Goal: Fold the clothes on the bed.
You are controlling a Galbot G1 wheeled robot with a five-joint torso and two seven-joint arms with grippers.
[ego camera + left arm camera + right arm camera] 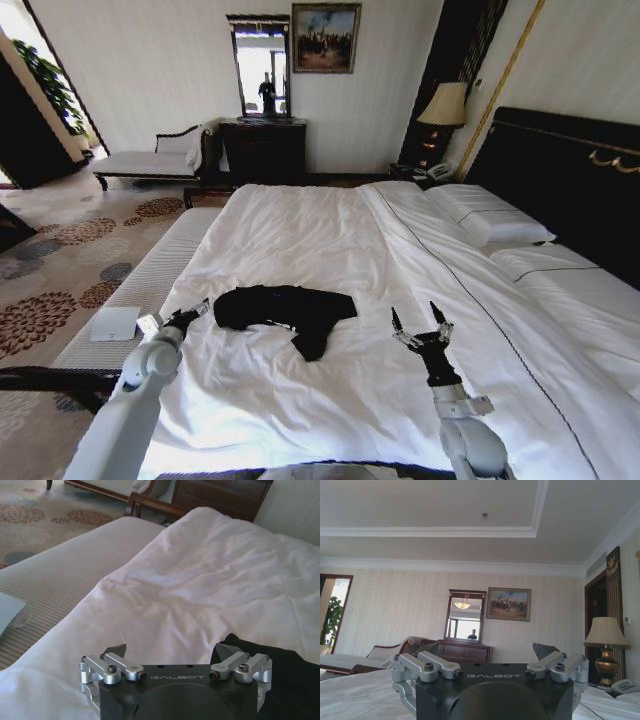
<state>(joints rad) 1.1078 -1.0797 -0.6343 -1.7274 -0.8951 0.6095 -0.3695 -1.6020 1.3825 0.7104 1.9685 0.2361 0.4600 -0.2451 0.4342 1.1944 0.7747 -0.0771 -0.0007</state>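
**T-shirt bunched on duvet, both grippers clear of it**

Landmark for all positions: the black T-shirt (285, 308).

The T-shirt lies in a loose, crumpled heap on the white duvet (300, 240) of the bed (560, 180), on the part of the bed nearest the robot. One portion trails out of the heap toward the robot. Its lettering cannot be made out.

Left gripper (190, 316): positioned just beside the T-shirt on the robot's left, low over the duvet near the bed's edge. Jaws spread wide, nothing between them. In the left wrist view the gripper (172, 652) faces along the duvet, with the dark cloth (280, 680) touching or almost touching one fingertip (222, 652); actual contact cannot be confirmed.

Right gripper (420, 325): positioned on the robot's right of the T-shirt, clearly apart from it, raised above the duvet with fingers pointing up. Jaws spread wide, nothing held. In the right wrist view the gripper (490, 652) looks across the room, away from the cloth.

Surroundings: beyond the T-shirt, against the far wall, a dark dresser (262, 150) with a mirror (261, 70) above it. The pillows (490, 215) lie toward the headboard, well apart from the T-shirt on the robot's right.
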